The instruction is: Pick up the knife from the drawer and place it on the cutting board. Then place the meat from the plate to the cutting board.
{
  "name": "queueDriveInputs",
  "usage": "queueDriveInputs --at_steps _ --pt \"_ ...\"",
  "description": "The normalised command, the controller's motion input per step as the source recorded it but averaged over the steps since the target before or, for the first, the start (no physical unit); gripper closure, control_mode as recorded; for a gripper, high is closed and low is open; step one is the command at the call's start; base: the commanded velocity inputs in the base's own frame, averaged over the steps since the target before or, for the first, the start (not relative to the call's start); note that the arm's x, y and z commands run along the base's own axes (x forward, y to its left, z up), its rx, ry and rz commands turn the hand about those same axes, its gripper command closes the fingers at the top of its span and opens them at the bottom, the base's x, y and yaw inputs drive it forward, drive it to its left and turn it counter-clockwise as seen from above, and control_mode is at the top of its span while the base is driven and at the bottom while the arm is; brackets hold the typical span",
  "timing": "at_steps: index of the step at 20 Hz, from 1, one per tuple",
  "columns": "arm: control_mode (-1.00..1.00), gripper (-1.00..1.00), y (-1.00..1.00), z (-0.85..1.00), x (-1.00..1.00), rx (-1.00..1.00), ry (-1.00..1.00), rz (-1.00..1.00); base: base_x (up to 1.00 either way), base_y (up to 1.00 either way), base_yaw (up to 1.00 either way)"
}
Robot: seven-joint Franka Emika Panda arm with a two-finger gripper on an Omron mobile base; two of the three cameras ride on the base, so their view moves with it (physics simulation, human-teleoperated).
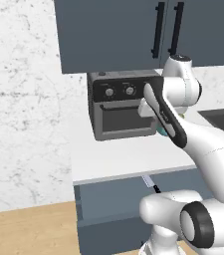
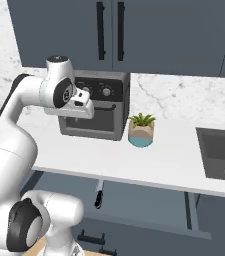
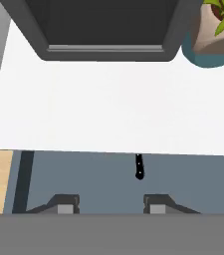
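From the left base view, you see the open drawer [image 1: 108, 199] jutting out under the white counter [image 1: 118, 159]. The knife [image 1: 151, 184] lies inside it, blade tucked back under the counter edge and black handle pointing out toward you. The arm's hand sits high, up by the toaster oven [image 1: 121, 107], well above the drawer.

From the right base view, the knife [image 2: 99, 194] again runs front to back in the drawer [image 2: 149, 210], handle nearest the robot. The hand hangs in front of the toaster oven [image 2: 96, 105], so the knife lies below it and a little to the right. The potted plant [image 2: 142, 130] stands beside the oven.

From the hand view, the gripper [image 3: 108, 204] looks straight down. Its two fingertips [image 3: 66, 203] stand apart with nothing between them, so you are holding nothing. The knife handle [image 3: 139, 167] shows just past the counter edge, ahead of the tips and nearer the right one. Its long axis runs across the line joining the fingertips, so judge a descent with a slight shift right.
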Motion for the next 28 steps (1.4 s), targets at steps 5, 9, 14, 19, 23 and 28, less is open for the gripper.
queueDriveInputs --at_steps 5,9,14,19,23,28 --pt "1.00 -1.00 0.00 0.00 0.00 0.00 0.00 0.00 -0.01 0.00 0.00" --pt "1.00 -1.00 0.00 0.00 0.00 0.00 0.00 0.00 -0.38 0.07 -0.18" --pt "1.00 -1.00 0.00 0.00 0.00 0.00 0.00 0.00 -0.60 0.42 -0.48" --pt "1.00 -1.00 0.00 0.00 0.00 0.00 0.00 0.00 -0.67 0.54 -0.60" --pt "1.00 -1.00 0.00 0.00 0.00 0.00 0.00 0.00 -0.59 0.38 -0.70" --pt "1.00 -1.00 0.00 0.00 0.00 0.00 0.00 0.00 -0.65 0.35 -0.71"
